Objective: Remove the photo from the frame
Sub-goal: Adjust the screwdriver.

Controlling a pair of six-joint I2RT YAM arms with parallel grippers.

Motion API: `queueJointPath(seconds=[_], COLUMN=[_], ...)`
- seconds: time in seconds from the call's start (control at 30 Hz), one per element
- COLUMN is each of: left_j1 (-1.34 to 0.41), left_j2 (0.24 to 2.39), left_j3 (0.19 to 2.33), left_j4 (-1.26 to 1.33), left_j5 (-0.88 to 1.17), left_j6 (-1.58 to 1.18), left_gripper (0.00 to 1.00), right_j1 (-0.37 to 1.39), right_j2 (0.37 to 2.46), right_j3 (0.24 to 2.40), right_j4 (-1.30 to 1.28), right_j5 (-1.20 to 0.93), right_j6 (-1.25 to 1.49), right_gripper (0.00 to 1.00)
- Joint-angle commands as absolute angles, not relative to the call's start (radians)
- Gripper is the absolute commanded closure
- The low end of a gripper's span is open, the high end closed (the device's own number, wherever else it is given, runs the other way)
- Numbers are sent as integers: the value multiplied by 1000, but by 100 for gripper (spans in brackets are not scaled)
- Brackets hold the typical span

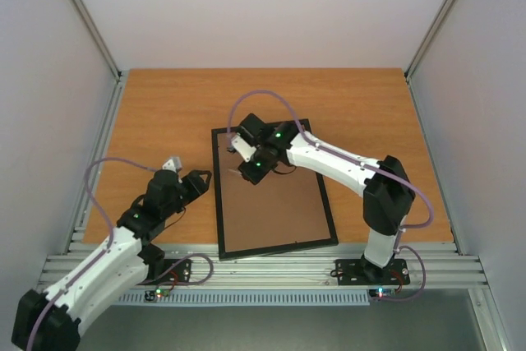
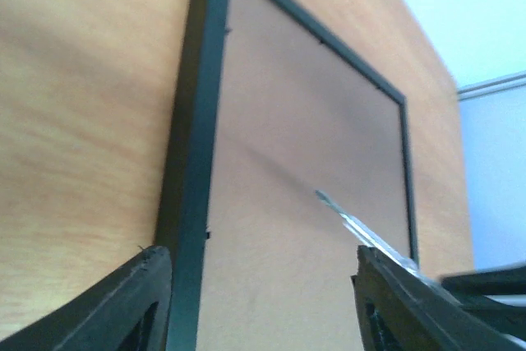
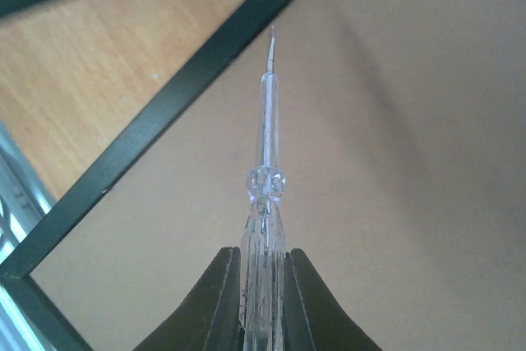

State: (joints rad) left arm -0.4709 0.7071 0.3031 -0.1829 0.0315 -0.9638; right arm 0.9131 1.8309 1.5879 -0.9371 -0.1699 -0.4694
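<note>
**Overhead view:** the frame [image 1: 216, 195] is lying on the wooden tabletop [image 1: 164, 113] with its brown backing board [image 1: 275, 211] facing up. It is just right of the left gripper [image 1: 200, 180] and beneath the right gripper [image 1: 245, 168].

**Left wrist view:** the left gripper's fingers [image 2: 107, 318] are standing apart and empty, pointing at the frame's near rail.

**Right wrist view:** this view is resolving what the overhead view is blurring. The right gripper is clamping a clear plastic tool [image 3: 267, 154], whose thin metal tip is lying over the board beside the rail.
</note>
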Motion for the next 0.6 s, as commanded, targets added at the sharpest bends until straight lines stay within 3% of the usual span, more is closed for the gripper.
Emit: queueJointPath(seconds=[0.0,0.3,0.47,0.57], left_j1=[-471,-471,-471,-471], left_j2=[571,604,719,787], left_j3=[269,244,245,260], left_j4=[-124,123,276,341], left_j5=[10,104,141,152], left_j6=[-1016,-1101,-1163,-1187], left_gripper=[33,27,27,33], right_j1=[864,845,847,845], right_j2=[1729,1643,1625,1618], right_j3=[1427,1222,1169,1135], right_j4=[-652,-297,-196,-150], right_j5=[-292,-409,-450,-472], right_j6=[-385,-267,-268,-265], right_gripper=[99,99,99,99])
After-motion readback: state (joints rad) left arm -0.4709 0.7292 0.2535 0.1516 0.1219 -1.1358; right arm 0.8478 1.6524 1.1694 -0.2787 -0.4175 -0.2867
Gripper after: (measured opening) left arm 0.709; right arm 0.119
